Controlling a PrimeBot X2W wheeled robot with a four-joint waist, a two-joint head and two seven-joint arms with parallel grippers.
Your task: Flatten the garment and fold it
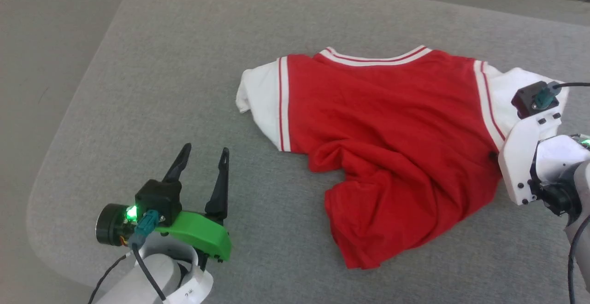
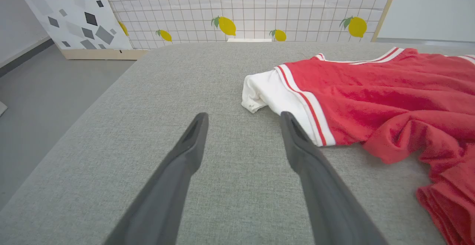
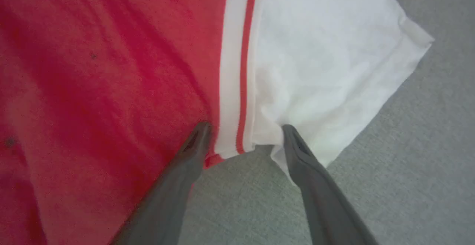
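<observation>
Garment [image 1: 396, 124] lies on the grey tabletop [image 1: 184, 64], plain red side up, collar [image 1: 375, 58] at its far edge. Its upper body is fairly flat; its lower body is bunched, with a thick fold [image 1: 341, 156] and the hem drawn in toward the garment's middle. Judged step: flattening, folding not yet begun. Right gripper [image 3: 245, 128] is released, its fingers spread and straddling the striped trim [image 3: 241, 70] at the underarm of the garment's right sleeve [image 3: 326, 63]; whether the tips touch cloth cannot be told. Left gripper [image 1: 206, 149] is also released and holds nothing, hovering over bare tabletop near the garment's left sleeve [image 1: 260, 96], apart from it. To do the step well, the right gripper should take a firm bite at that seam, then draw outward from the garment's centre, staying low. The left gripper would best hold the opposite sleeve or the bunched hem, so the cloth stretches rather than slides. Risk: a one-sided pull drags the whole garment sideways.
</observation>
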